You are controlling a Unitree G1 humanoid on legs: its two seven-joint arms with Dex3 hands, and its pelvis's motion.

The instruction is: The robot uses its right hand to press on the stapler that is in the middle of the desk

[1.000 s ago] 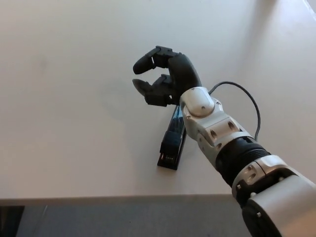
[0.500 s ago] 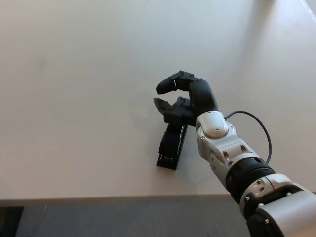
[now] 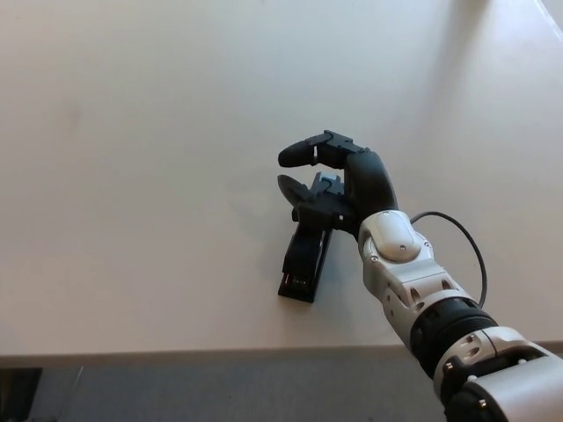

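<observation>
My right hand (image 3: pixel 339 185) sits over the far end of the stapler (image 3: pixel 305 260), which lies on the pale desk (image 3: pixel 132 132) a little toward six o'clock of the middle and close to the near edge. The stapler's long axis runs from about seven o'clock, where its near end points at the desk edge, up to about one o'clock, where the far end disappears under my palm; a small light blue bit shows between my fingers (image 3: pixel 303 154) there. So from my hand the visible body of the stapler stretches away toward seven o'clock, and my forearm comes in from five o'clock, crossing beside it. My hand holds nothing: the fingers are curled but apart, with a narrow gap between the upper finger and the lower digit, both pointing toward nine o'clock. I cannot tell whether my palm is already touching the top of the stapler or hangs just above it, since the hand itself hides that spot. I judge the press comes down to pushing straight down on that far end, keeping over the long axis so the stapler does not skid sideways. Counting: one stapler, one hand in view, one thin dark cable (image 3: pixel 462 233) looping off my wrist; my left hand does not show at all
</observation>
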